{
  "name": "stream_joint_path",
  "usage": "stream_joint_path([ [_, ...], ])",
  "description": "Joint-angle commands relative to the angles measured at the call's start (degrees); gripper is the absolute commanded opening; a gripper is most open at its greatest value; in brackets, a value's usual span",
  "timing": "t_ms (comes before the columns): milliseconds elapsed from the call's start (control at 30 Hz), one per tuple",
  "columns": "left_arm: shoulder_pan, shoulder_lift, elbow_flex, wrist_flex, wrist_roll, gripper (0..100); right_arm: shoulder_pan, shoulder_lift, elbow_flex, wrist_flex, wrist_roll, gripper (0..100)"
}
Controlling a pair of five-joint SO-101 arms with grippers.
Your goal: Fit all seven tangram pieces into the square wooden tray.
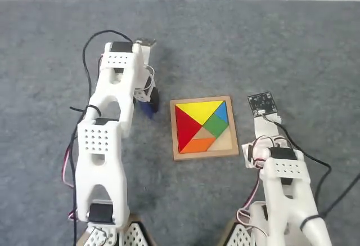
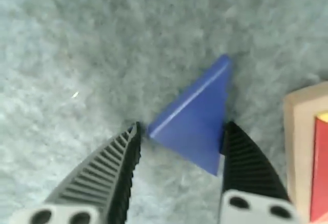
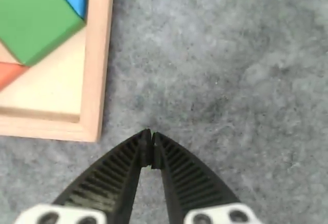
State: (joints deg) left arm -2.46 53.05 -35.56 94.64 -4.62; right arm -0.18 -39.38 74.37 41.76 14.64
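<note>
— Picking up a loose piece, is that the step in hand?

— I'd judge so. The blue triangle (image 2: 197,116) lies on the grey mat (image 1: 292,43), at about ten o'clock from the tray (image 1: 203,155) and just off its rim. The left gripper (image 2: 182,126) is down over it with its jaws spread to the piece's width, one tip at a corner and the other along an edge. It isn't clamped yet. I can't tell that it has left the mat.

— And the other arm?

— The right gripper (image 3: 150,134) has its jaws pressed together on nothing. It sits over the mat at about four o'clock from the tray, just beyond that corner.

— Where would the triangle go?

— The tray holds coloured pieces, but there is a bare patch of wood (image 3: 51,88) at its five o'clock corner, beside the green square (image 3: 31,16). That seems the larger of the two gaps left.

— So what does the next move call for?

— Gripping it, lifting it clear of the rim, carrying it across the filled part towards that corner, and turning it so its edges match the gap before it is lowered. The parked right gripper sits close to that corner, so the approach needs watching.
</note>
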Motion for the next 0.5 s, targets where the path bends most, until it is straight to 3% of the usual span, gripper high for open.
stream_joint_path([
  [0, 0.79, 0.09, -2.07, -1.58, -2.73, 25, -0.40, -1.98, -0.35, -1.01, 0.35, 0.8],
  [467, 3.96, 0.97, -0.75, -0.88, -5.98, 14, -0.48, -1.98, -0.35, -1.01, 0.35, 0.8],
])
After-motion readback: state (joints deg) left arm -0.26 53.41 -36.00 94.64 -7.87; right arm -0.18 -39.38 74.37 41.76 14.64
